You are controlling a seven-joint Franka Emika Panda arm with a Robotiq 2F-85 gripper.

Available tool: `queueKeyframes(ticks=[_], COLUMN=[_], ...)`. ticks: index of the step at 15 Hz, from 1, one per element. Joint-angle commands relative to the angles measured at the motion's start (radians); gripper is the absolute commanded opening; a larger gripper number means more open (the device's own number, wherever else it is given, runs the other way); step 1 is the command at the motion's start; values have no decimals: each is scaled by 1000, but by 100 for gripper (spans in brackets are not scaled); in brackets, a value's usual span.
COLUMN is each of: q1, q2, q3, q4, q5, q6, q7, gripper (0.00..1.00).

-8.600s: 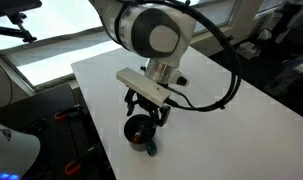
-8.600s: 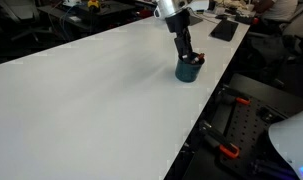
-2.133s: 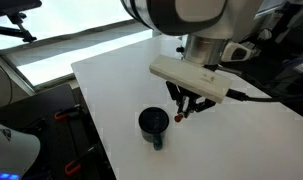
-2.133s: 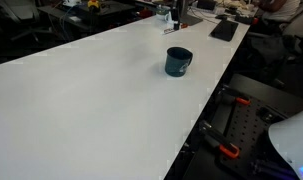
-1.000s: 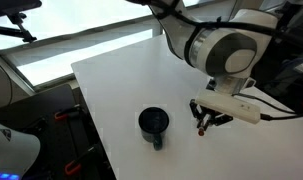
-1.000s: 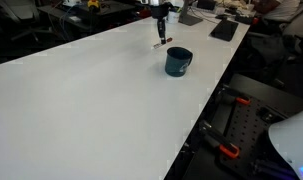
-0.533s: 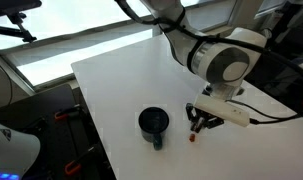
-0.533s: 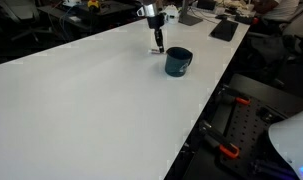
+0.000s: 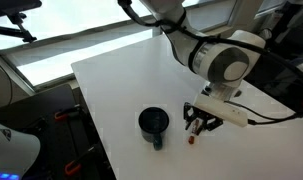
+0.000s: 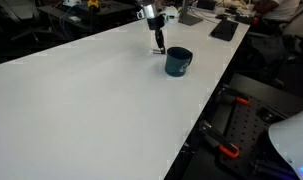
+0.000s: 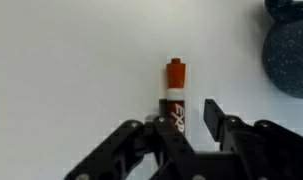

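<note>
A marker (image 11: pixel 174 98) with a red cap and dark body sits between the fingers of my gripper (image 11: pixel 186 110), cap pointing away towards the white table (image 11: pixel 71 60). The jaws stand parted: the right finger (image 11: pixel 213 115) is clear of the marker by a visible gap, while the marker's body lies against the left one. In an exterior view the gripper (image 9: pixel 197 125) is low over the table with the red cap (image 9: pixel 192 140) at the surface. A dark blue mug (image 9: pixel 153 125) stands close beside it, also seen as the mug (image 10: pixel 177 62) and at the wrist view's right edge as the mug (image 11: pixel 291 55).
The table's edge (image 9: pixel 101 130) runs near the mug, with dark floor and equipment beyond. A black flat object (image 10: pixel 223 30) and clutter lie at the table's far end. A wide bare tabletop (image 10: pixel 81 110) stretches away from the mug.
Since a second ago the gripper came down beside the mug with the marker. Its jaws have since parted, leaving a gap beside the marker.
</note>
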Motion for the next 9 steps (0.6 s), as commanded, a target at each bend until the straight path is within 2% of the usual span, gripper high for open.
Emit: queueKeyframes(ticks=[1,9], q1=[2,3], q2=[3,3], q3=[-1,-1], q4=[5,5], q5=[1,1], q6=[-4,-5], q7=[-1,-1], gripper=[51,52])
